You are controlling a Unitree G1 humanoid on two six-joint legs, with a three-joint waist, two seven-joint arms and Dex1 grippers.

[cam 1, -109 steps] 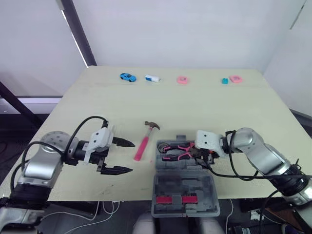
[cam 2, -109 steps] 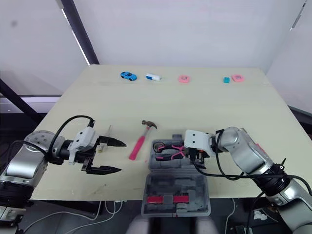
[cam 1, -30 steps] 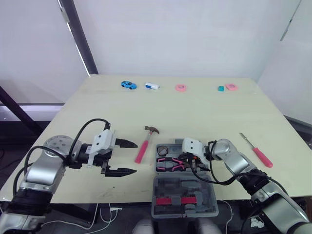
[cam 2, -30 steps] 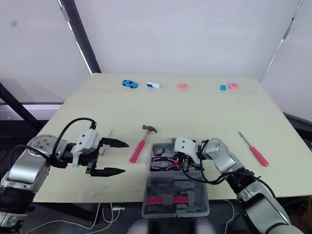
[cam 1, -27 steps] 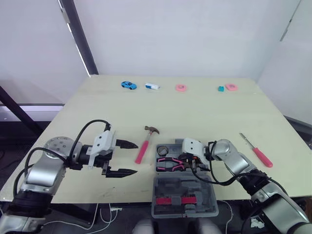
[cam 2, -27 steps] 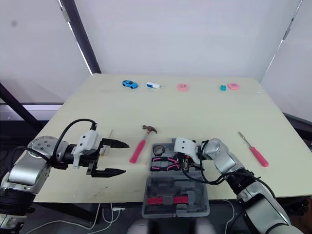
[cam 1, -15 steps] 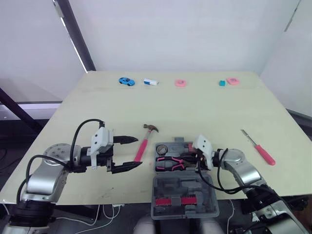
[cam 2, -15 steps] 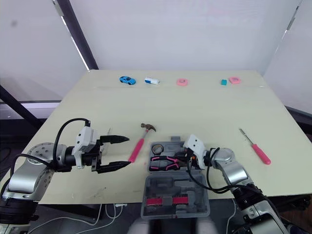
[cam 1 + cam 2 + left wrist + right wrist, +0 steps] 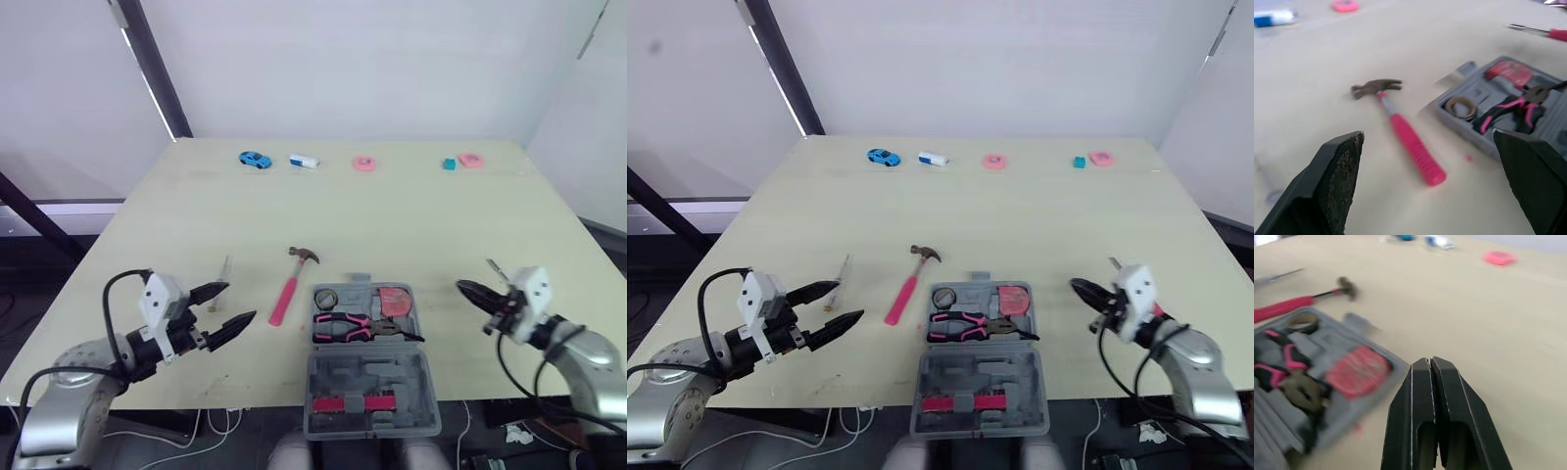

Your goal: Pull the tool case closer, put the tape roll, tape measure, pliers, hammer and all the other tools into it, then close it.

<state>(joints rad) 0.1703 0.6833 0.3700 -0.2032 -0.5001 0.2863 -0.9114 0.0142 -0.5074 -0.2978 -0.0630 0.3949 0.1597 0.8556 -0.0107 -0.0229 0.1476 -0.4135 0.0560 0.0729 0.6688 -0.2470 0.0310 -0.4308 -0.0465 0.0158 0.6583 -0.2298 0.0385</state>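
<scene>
Left eye view, grey tool case (image 9: 368, 372) lying open, pink pliers (image 9: 345, 326) inside, left pincer (image 9: 240, 301) spread, right pincer (image 9: 463, 289) clenched empty.

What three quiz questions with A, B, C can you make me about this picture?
1. Where is the hammer?
A) on the table, beside the case
B) inside the case
C) on the floor

2. What colour is the hammer's handle?
A) green
B) pink
C) yellow

3. How is the left claw?
A) shut on the hammer
B) shut, with nothing in it
C) open

Answers:
1. A: it lies on the table, just left of the case.
2. B: the handle is pink.
3. C: the claw is spread wide and holds nothing.
</scene>
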